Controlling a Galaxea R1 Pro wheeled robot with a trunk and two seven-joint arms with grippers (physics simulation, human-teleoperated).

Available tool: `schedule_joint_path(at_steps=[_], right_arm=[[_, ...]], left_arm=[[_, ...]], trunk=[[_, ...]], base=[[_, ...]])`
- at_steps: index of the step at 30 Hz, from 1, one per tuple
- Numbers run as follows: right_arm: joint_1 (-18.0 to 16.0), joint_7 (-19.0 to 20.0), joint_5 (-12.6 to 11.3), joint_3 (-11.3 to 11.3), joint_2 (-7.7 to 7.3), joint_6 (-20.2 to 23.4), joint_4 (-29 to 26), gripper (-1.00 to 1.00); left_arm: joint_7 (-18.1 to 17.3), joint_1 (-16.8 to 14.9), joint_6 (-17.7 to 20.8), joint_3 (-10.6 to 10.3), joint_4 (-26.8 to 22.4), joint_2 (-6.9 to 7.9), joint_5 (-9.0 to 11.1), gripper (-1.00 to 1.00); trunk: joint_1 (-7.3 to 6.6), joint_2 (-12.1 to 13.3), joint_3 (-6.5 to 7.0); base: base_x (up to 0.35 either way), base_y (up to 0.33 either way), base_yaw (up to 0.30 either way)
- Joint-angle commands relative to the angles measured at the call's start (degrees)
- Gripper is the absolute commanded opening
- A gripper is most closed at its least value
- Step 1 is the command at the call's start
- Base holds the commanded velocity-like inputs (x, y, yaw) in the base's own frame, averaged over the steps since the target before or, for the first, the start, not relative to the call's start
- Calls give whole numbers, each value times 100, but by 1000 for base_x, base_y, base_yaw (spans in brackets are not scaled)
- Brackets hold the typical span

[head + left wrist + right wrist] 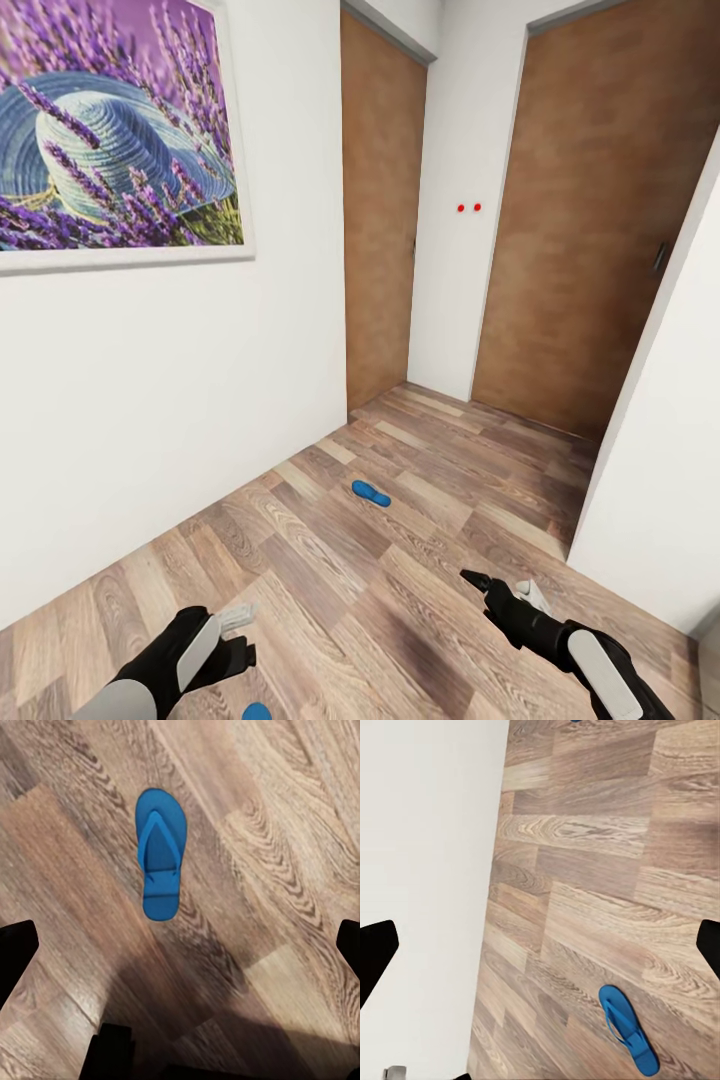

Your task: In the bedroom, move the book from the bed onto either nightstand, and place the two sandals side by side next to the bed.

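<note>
One bright blue sandal (371, 492) lies flat on the wood-plank floor in the middle of the passage, ahead of both arms. A second sandal (257, 712) peeks in at the head view's bottom edge, just beside my left gripper (236, 648). In the left wrist view that gripper (180, 945) hangs open above a sandal (160, 855), apart from it. My right gripper (478, 582) is low at the right, open and empty (540, 945), with a sandal (628, 1027) on the floor some way off. The book, the bed and the nightstand are out of view.
A white wall (170, 400) with a lavender picture (115, 130) runs along the left. Two brown doors (380, 210) (600, 220) close the far end. Another white wall (670, 500) juts in at the right. Floor (420, 560) stretches between them.
</note>
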Motion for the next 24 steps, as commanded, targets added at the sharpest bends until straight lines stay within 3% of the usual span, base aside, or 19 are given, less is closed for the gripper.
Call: schedule_joint_path(at_steps=[1, 24], right_arm=[[-3, 14, -4, -15, 2, 35, -1, 100], [-3, 5, -5, -2, 1, 35, -3, 100]], left_arm=[[42, -2, 18, -37, -14, 8, 61, 100], [35, -2, 15, -35, -306, 2, 71, 100]], trunk=[[22, -44, -24], [527, -967, -437]], base=[[0, 0, 0], [0, 0, 0]])
